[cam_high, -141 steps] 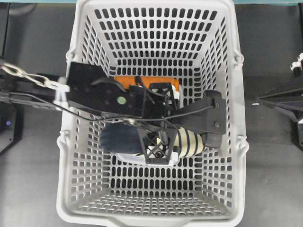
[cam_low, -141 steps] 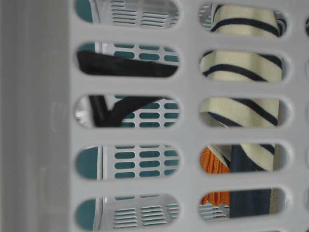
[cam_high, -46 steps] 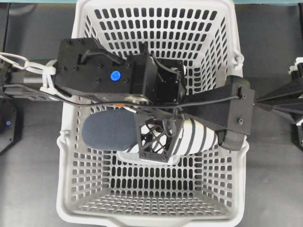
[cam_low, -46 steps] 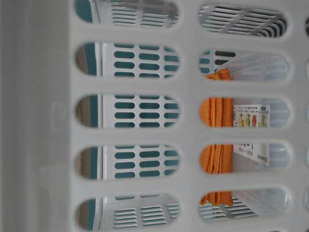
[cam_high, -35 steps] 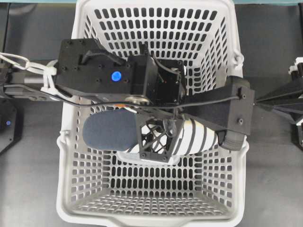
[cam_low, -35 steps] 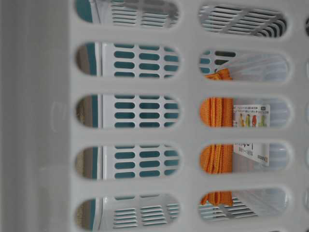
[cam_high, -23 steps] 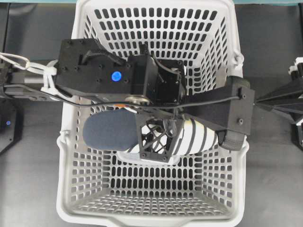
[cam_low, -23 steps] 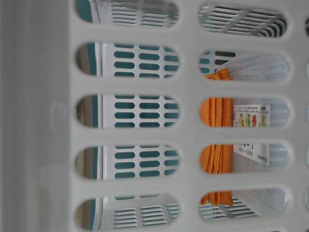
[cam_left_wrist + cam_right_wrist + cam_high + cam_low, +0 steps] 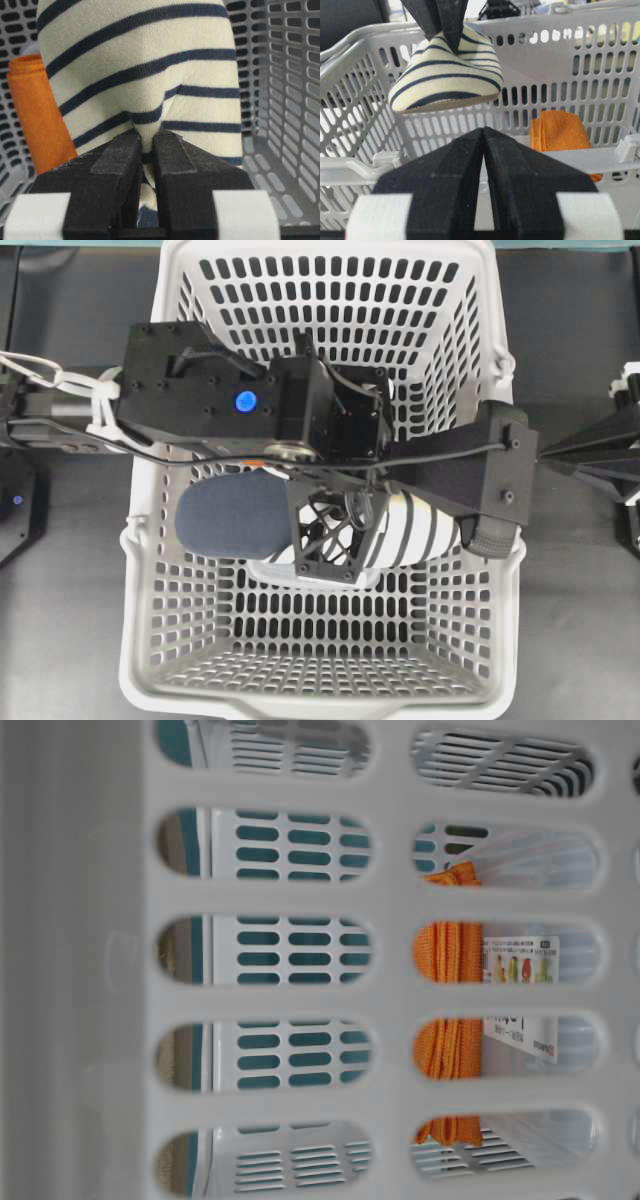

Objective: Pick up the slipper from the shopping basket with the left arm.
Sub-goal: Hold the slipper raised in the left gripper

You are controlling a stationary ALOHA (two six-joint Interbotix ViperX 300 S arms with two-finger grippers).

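Left wrist view: the left claw has its jaws pressed almost together on a pinched fold of the slipper, gripping the cream, navy-striped upper so the fabric puckers between the two black fingers. Left of the claw in this view, deeper down, sits a folded orange cloth, and the slotted walls of the shopping basket rise on both sides.

In the overhead view the left arm reaches in across the basket rim, and the slipper hangs crosswise below the claw, its dark navy insole to the claw's left and its striped toe to the right.

In the right wrist view the slipper is lifted clear of the basket floor, at about rim height, dangling from the pointed tips above it with its pale sole facing down. The right claw has its jaws pressed together on nothing, outside the basket wall, over the dark bench. The orange cloth lies inside the basket, lower than the slipper.
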